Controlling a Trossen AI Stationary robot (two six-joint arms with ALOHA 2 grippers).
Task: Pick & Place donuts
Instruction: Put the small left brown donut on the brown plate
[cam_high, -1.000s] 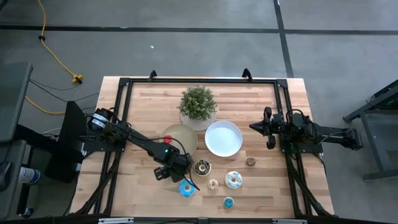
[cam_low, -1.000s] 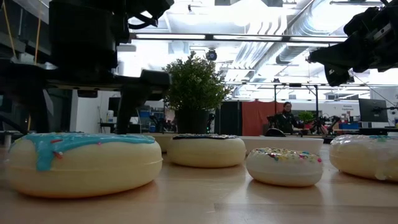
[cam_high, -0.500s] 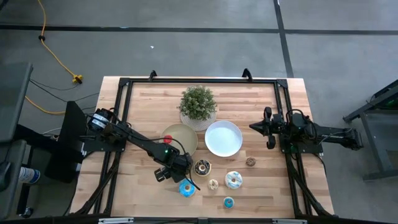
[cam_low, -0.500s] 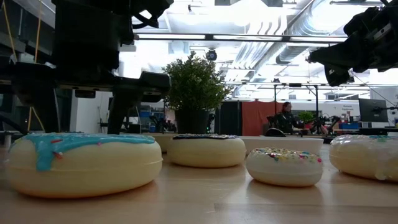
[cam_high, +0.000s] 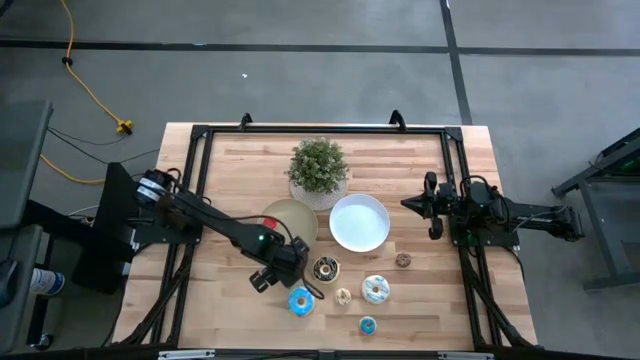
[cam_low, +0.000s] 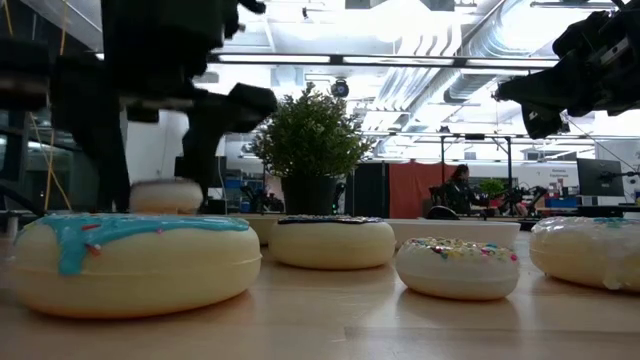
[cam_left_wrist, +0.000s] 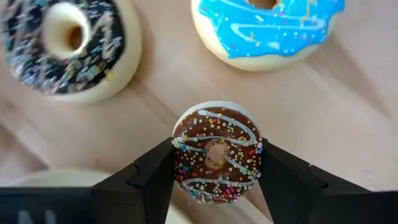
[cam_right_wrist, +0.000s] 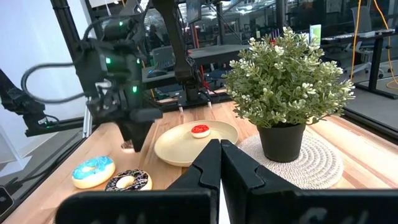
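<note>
Left tool (cam_left_wrist: 216, 163) clamping small chocolate donut (cam_left_wrist: 216, 154).
We're holding it flat, iced face up, above the surface (cam_left_wrist: 348, 118); right tool (cam_right_wrist: 219, 163) parked, fingers together.

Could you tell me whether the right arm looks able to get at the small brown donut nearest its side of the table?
Probably yes. The right gripper waits shut beside the white plate, and the small brown donut lies alone on bare wood just in front of it, with nothing between them.
</note>
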